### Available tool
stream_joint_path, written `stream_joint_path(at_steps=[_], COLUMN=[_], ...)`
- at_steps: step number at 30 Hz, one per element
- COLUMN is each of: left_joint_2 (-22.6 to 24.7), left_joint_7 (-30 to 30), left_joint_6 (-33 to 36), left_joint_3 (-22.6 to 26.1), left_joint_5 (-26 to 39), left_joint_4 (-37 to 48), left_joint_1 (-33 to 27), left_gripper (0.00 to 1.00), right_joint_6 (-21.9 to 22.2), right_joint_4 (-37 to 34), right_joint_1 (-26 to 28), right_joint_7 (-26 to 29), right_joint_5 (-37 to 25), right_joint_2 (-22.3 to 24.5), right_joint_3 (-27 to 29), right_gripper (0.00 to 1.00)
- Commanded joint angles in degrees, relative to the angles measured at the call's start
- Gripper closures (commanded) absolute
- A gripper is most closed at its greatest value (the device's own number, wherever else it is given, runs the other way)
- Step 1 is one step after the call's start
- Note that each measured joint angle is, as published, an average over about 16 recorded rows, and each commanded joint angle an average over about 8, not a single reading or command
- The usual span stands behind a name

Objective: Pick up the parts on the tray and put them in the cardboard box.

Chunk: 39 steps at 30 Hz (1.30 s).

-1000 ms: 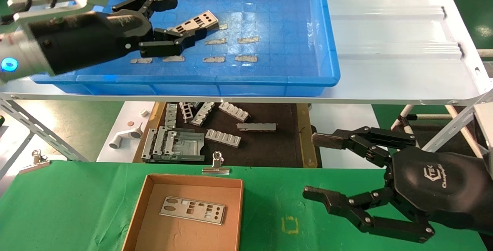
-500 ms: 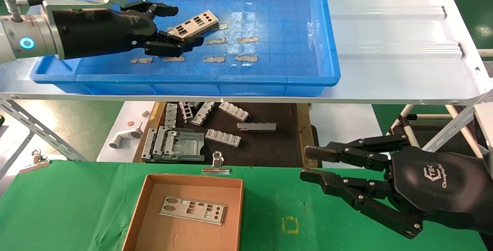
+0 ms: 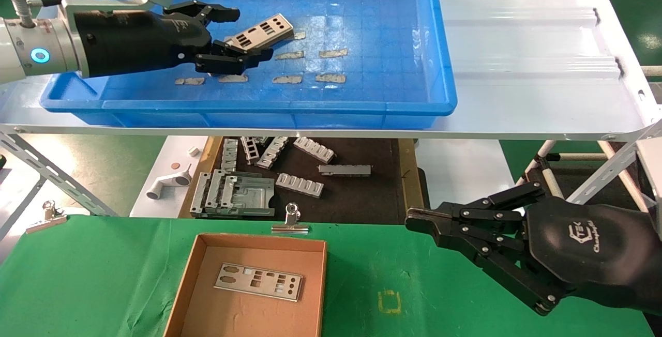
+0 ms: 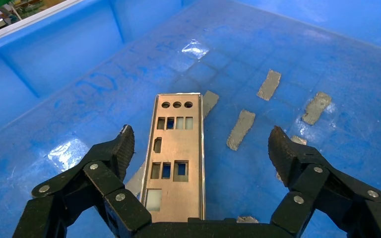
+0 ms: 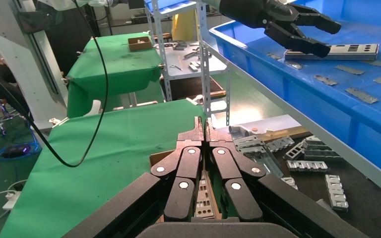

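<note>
Left gripper (image 4: 198,148) inside the large shallow blue plastic tray (image 3: 362,109), jaws spread wide; thin silver metal plate with port cutouts (image 4: 174,153) lies flat on the tray floor between its fingers, not clamped. Right gripper (image 3: 416,221) hovers over the green cloth, fingertips pressed together, empty. Second silver plate (image 3: 258,281) rests in the shallow brown cardboard box (image 3: 199,285), beside the right gripper.

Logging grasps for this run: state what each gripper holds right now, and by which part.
Nothing is held. The left gripper is open astride the plate lying in the blue tray; the right gripper is shut on nothing above the green cloth.
</note>
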Motion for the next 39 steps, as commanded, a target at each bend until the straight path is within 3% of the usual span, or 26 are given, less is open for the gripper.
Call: stream_joint_path(at_steps=[1, 39], left_joint_2=[0.2, 2.0], left_joint_7=[0.8, 6.1], left_joint_6=[0.3, 0.1], left_joint_3=[0.1, -0.2], left_joint_5=[0.2, -0.1], left_joint_4=[1.1, 9.2], left_joint_1=[-0.5, -3.7], left_gripper=[1.00, 1.00], right_joint_6=[0.0, 0.0], right_joint_4=[0.0, 0.0], right_joint_1=[0.0, 0.0], right_joint_7=[0.0, 0.0], right_joint_5=[0.0, 0.0], right_joint_2=[0.0, 0.0], right_joint_3=[0.0, 0.0], right_gripper=[1.00, 1.00])
